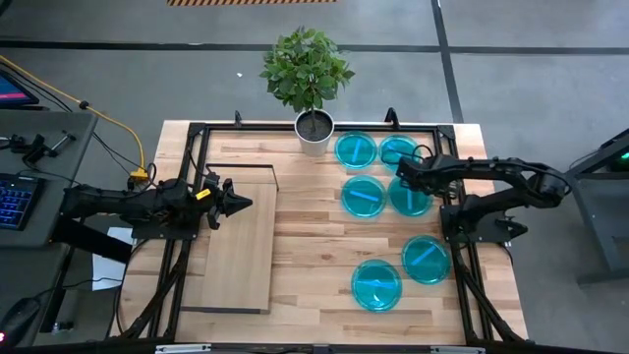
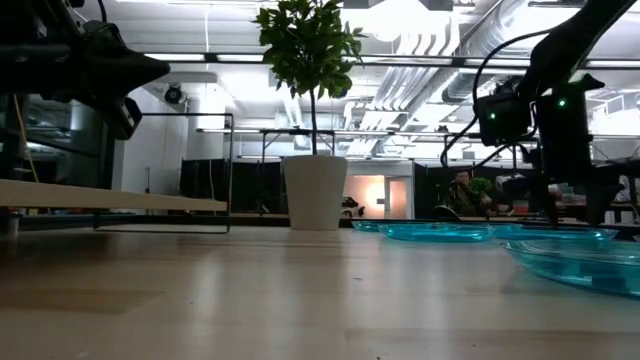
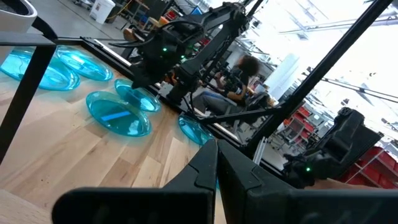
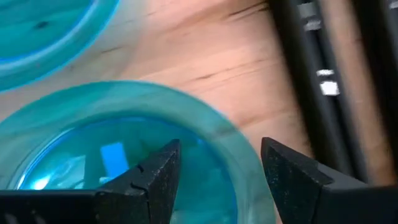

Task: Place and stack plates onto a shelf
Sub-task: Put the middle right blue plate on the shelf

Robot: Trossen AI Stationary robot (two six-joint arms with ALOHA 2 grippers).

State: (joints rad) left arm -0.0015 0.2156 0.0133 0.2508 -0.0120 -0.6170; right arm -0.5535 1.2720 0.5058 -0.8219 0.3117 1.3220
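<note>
Six cyan-blue plates lie flat on the tabletop at the right: two at the back [image 1: 356, 149] [image 1: 398, 152], two in the middle [image 1: 364, 196] [image 1: 410, 195], two near the front [image 1: 426, 259] [image 1: 376, 284]. My right gripper [image 1: 403, 177] [image 4: 217, 174] is open, pointing down over the middle-right plate. One finger stands inside a plate's rim [image 4: 233, 155] and one outside; I cannot tell if they touch it. The pale wooden shelf [image 1: 241, 236] [image 2: 110, 198] stands raised at the left. My left gripper [image 1: 239, 204] [image 3: 216, 168] is shut and empty above the shelf's far part.
A white pot with a green plant [image 1: 314, 131] [image 2: 314, 190] stands at the table's far edge, left of the plates. Black frame bars [image 1: 295, 126] run around the tabletop. Bare wood lies between the shelf and the plates. People show in the room beyond the table.
</note>
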